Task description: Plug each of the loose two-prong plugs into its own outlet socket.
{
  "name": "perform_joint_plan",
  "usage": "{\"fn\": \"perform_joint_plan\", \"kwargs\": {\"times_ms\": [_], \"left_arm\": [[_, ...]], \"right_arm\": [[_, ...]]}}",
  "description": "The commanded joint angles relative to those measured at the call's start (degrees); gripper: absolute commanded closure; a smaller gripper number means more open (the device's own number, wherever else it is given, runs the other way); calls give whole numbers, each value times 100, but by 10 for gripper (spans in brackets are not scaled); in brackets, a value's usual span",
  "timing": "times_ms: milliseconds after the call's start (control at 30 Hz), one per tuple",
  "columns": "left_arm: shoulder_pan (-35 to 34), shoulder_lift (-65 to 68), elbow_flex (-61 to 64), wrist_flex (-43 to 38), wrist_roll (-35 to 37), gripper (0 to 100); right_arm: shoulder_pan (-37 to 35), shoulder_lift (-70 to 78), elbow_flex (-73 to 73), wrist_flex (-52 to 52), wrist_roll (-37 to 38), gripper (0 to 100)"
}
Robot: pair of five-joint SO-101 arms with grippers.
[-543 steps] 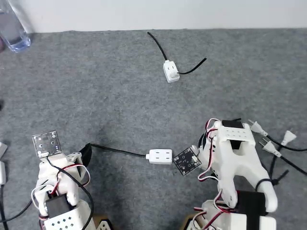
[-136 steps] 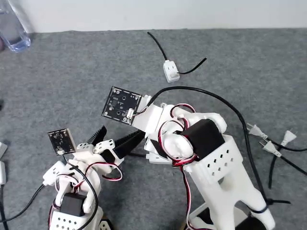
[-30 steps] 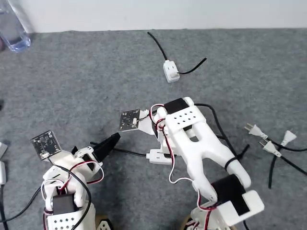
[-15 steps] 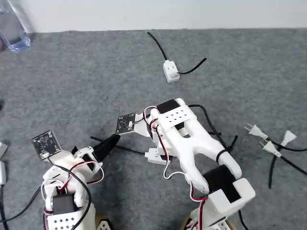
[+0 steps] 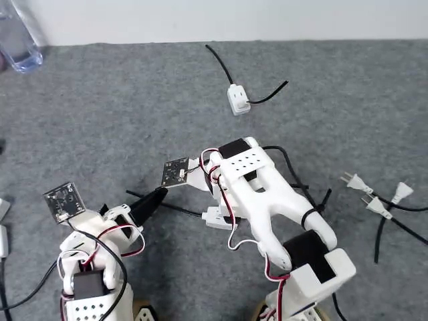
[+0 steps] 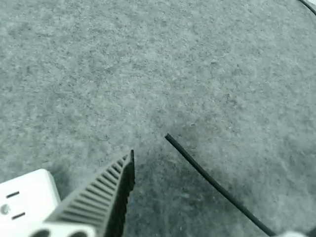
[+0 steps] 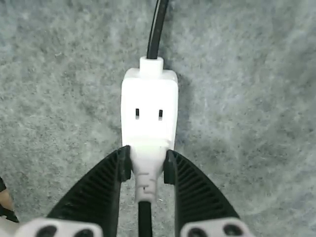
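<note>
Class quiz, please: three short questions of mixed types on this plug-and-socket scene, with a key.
1. True or false: the right claw grips a plug at the end of the socket.
2. How many loose plugs lie on the mat in the high view? A one, B three, C five.
3. Fill in: the socket's cord is ___ in colour.
Key: 1 true; 2 B; 3 black.
</note>
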State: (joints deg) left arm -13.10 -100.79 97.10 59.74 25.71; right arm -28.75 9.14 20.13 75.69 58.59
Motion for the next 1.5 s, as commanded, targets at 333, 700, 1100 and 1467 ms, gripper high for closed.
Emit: {"fn": "perform_joint_plan", "kwargs": {"times_ms": [333,700,1100,1467], "left_arm": [[35,-26,-48,9,-53,436],[18,-26,-48,9,-44,436],[-26,-26,-40,44,-44,436],[-2664,-26,-40,79,-62,436]], "right_arm": [[-171,435,-97,268,-105,943],[-558,-435,-624,1235,-448,615],[-629,-840,-624,1314,-782,615],[-637,-840,-598,1156,-791,615]]}}
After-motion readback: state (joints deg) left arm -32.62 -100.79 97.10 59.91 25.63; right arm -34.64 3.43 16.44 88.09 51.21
